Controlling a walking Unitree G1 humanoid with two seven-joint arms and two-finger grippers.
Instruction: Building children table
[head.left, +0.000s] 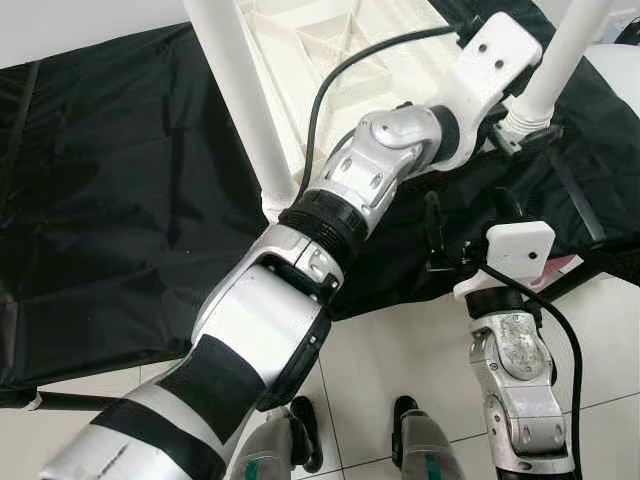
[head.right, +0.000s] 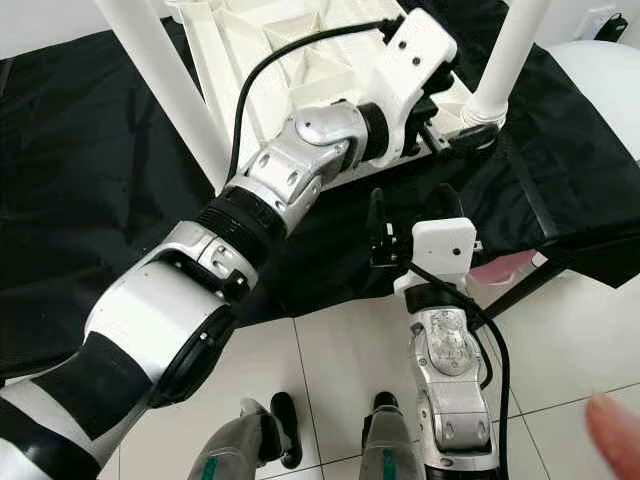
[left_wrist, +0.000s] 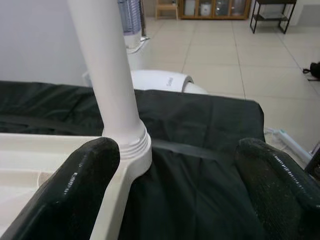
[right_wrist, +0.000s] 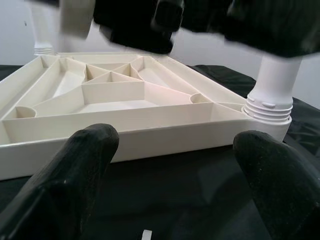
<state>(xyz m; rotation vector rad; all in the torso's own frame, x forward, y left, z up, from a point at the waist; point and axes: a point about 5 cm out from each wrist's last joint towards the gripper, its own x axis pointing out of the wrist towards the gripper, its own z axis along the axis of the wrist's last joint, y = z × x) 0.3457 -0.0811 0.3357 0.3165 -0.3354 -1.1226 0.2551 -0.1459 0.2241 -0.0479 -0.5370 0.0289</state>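
Tabletop: the white children's tabletop (head.right: 300, 60) is lying upside down, ribbed underside facing up, on a black cloth (head.left: 110, 190) covering a low surface; whether that surface is a desk or a bed cannot be told.
Legs: 3 white legs are standing up from the corner sockets, the near-left leg (head.left: 240, 90), the near-right leg (left_wrist: 107, 75) and the far-left leg.
Threaded collar: the base of the near-right leg is sitting in its ringed socket (right_wrist: 267, 107) at the tabletop corner; whether it is fully screwed home cannot be told.
Left pincer: the left pincer (left_wrist: 175, 170) is reaching across to the near-right corner, its 2 black fingers standing apart, one finger (left_wrist: 82, 170) close against the socket and the other over the cloth.
Right pincer: the right pincer (right_wrist: 170, 170) is hovering low in front of the near rim of the tabletop, fingers apart and gripping nothing.
Step in hand (judgement): seating or tightening the near-right leg.
Doing it well (judgement): centring the left pincer around the leg just above the collar, closing squarely, keeping the leg upright while turning, and bracing the tabletop rim with the right pincer against sliding on the cloth.
Surroundings: a tiled floor (head.left: 400, 360) is lying below, and a fingertip (head.right: 615, 435) is intruding at the corner of the right eye view.
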